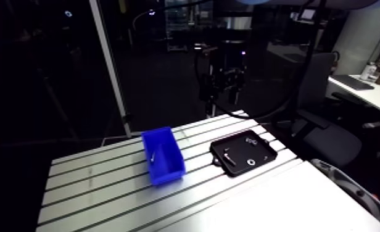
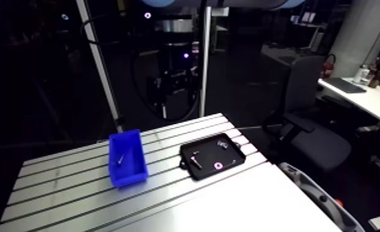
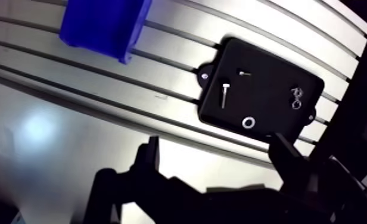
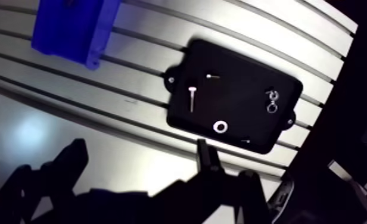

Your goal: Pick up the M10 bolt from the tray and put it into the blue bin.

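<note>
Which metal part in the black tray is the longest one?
The bolt, in the tray half nearer the blue bin: long shank; the screw, washer and small pieces are far shorter.

Blue bin [image 1: 168, 174] near blk tray [image 1: 239, 150]

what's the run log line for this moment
hand open, empty | bolt lying in tray, not yet picked | blue bin beside tray

The table [image 1: 94, 185] is grooved bare aluminium with a soft sheen; the blue bin [image 1: 168, 173] looks smooth plastic; the tray [image 3: 269, 101] matt black; bolt [image 3: 224, 95] and washer [image 3: 248, 123] bright metal.
</note>
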`<state>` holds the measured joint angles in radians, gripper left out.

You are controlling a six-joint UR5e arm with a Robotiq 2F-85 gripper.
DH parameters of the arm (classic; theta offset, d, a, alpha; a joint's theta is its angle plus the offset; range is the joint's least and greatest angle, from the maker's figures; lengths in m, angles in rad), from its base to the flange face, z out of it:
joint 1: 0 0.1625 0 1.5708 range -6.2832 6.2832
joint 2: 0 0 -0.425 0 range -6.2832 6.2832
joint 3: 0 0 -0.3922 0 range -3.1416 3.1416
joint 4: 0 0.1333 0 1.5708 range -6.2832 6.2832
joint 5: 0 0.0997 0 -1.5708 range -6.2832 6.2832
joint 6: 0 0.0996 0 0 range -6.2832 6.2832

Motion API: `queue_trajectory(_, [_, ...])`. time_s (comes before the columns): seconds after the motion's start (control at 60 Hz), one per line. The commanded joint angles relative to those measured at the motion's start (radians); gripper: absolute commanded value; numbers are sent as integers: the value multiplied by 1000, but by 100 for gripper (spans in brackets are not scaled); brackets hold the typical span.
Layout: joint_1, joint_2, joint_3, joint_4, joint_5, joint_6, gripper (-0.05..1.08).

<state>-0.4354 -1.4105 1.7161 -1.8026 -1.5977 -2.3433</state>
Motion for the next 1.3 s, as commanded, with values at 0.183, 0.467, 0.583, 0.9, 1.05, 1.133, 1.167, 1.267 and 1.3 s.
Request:
queue_trajectory(0.183, [-28, 39, 79, -129, -35, -38, 1])
queue_trajectory(0.467, [-57, 74, 102, -178, -34, -38, 1])
queue_trajectory(0.583, [-61, 84, 106, -187, -34, -37, 8])
queue_trajectory(0.9, [-63, 130, 117, -232, -34, -32, 39])
queue_trajectory(1.05, [-63, 155, 133, -256, -34, -39, 46])
queue_trajectory(1.133, [-63, 170, 135, -267, -35, -41, 50])
queue_trajectory(1.167, [-63, 174, 135, -269, -35, -41, 50])
queue_trajectory(1.267, [-63, 189, 135, -269, -35, -43, 50])
queue_trajectory(1.3, [-63, 194, 135, -270, -35, -43, 50])
